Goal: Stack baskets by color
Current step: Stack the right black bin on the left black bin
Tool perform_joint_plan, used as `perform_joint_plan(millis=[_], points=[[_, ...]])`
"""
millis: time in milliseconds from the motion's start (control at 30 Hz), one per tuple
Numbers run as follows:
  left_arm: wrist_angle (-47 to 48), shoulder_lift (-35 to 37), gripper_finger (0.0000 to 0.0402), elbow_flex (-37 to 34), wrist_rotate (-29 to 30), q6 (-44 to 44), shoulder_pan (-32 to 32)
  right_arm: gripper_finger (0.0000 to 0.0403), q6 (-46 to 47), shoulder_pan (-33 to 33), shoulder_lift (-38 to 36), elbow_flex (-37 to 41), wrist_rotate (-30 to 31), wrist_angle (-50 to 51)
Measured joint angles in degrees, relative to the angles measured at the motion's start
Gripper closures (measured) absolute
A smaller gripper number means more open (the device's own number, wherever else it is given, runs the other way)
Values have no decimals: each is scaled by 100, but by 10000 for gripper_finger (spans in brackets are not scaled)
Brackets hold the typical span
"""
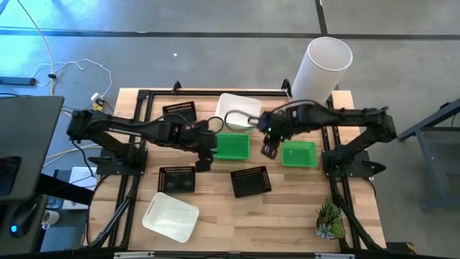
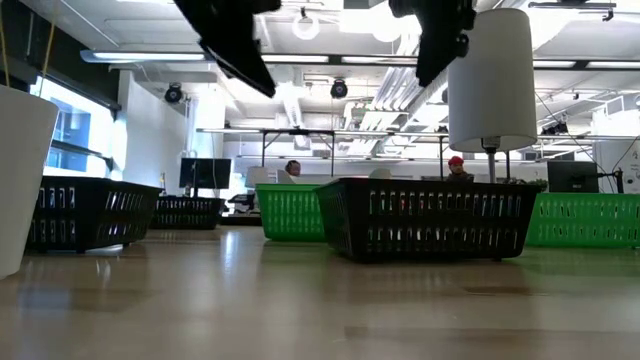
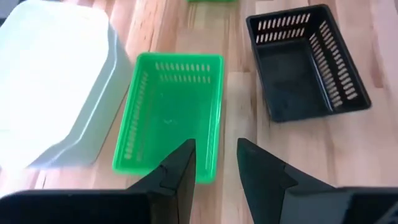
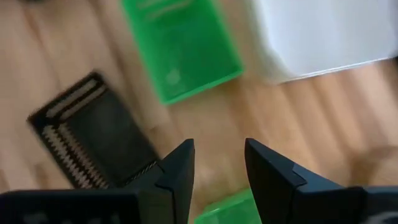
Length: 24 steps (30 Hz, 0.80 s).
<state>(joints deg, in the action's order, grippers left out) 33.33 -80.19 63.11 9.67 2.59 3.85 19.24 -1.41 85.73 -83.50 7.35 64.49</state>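
Observation:
Two green baskets [image 1: 231, 146] [image 1: 298, 153] rest flat on the wooden table, mid-table. Three black baskets [image 1: 180, 110] [image 1: 177, 178] [image 1: 251, 180] and two white baskets [image 1: 237, 109] [image 1: 171, 216] stand around them. My left gripper [image 1: 203, 162] hangs open and empty above the table, just left of the middle green basket [image 3: 171, 115]. My right gripper [image 1: 270, 150] hangs open and empty between the two green baskets, over bare wood [image 4: 219, 152]. In the low view both grippers are raised clear of the baskets.
A tall white cylinder [image 1: 322, 68] stands at the far right corner. A small potted plant [image 1: 330, 219] sits at the near right corner. Bare wood lies along the near edge between the near white basket and the plant.

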Motion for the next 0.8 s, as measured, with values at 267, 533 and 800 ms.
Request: perform_joint_plan(millis=[267, 533, 800], points=[[684, 740, 295, 0, 112, 360, -90, 274, -691, 389, -7, 933, -644, -1071], [1383, 1164, 296, -4, 190, 789, -109, 274, -1530, 613, -9, 1779, -903, -2224], [2157, 1242, 296, -4, 215, 1221, -106, 274, -2070, 714, -9, 2467, -1160, -3240]])
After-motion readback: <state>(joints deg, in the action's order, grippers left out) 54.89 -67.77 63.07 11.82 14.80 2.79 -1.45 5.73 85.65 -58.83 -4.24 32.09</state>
